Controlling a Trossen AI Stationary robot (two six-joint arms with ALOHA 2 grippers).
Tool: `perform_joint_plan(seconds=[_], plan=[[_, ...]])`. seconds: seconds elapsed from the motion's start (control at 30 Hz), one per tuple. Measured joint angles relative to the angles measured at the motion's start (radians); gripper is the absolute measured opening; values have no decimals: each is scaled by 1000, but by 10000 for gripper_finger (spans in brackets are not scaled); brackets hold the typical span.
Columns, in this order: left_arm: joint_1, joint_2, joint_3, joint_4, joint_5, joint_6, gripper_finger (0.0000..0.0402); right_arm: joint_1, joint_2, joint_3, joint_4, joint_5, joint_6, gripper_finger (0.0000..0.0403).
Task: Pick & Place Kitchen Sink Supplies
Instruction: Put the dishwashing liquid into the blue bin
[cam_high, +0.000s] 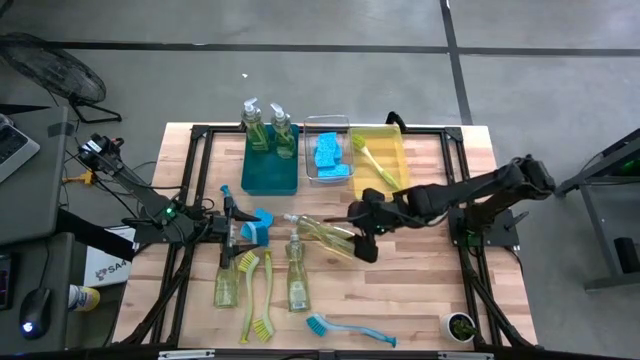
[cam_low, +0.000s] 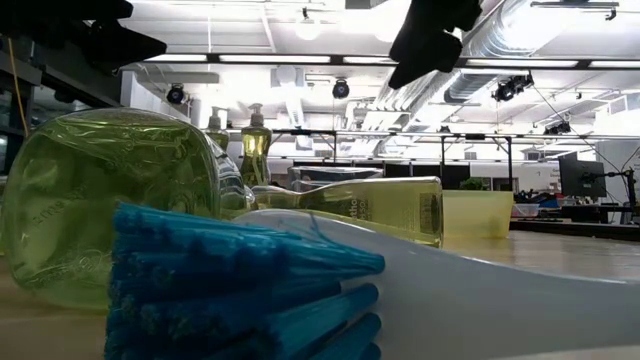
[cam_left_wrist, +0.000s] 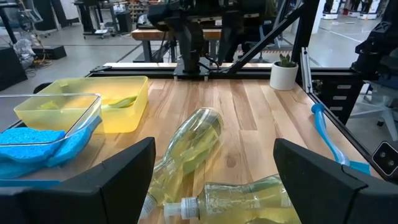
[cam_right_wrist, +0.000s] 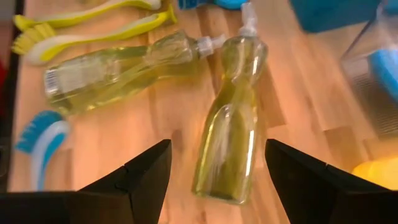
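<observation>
Two soap bottles (cam_high: 268, 128) stand upright in the teal bin (cam_high: 270, 172). Blue sponges (cam_high: 329, 153) lie in the clear bin (cam_high: 328, 124), and a yellow-green brush (cam_high: 372, 160) lies in the yellow bin (cam_high: 392, 150). One soap bottle (cam_high: 325, 233) lies on its side at mid-table. My right gripper (cam_high: 362, 242) hovers open above it, and in the right wrist view this bottle (cam_right_wrist: 231, 127) shows between the fingers, untouched. My left gripper (cam_high: 238, 228) stands open at the left, level, beside a loose blue sponge (cam_high: 260, 222), with nothing between its fingers (cam_left_wrist: 214, 186).
Two more soap bottles (cam_high: 297, 272) (cam_high: 226, 282) and two yellow-green brushes (cam_high: 257, 295) lie on the near half of the table. A blue brush (cam_high: 345, 328) lies at the near edge and a small potted plant (cam_high: 458, 325) stands at the near right corner.
</observation>
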Motion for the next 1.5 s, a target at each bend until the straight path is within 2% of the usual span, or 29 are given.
perform_joint_plan(seconds=[0.33,0.47,0.67,0.97,1.23,1.5], plan=[[0,0,0,-1,16,-4,321,1,169,-1,218,30,-129,252],[0,0,0,-2,16,-4,321,-22,201,-1,244,1,-119,253],[0,0,0,-1,17,-4,321,-59,214,-1,239,-80,-67,290],[0,0,0,-1,17,-3,321,-61,233,-1,146,-52,-77,367],[0,0,0,-1,20,-3,321,-61,313,-1,77,-40,-45,374],[0,0,0,-2,20,-4,321,-60,371,-1,57,-102,1,374]])
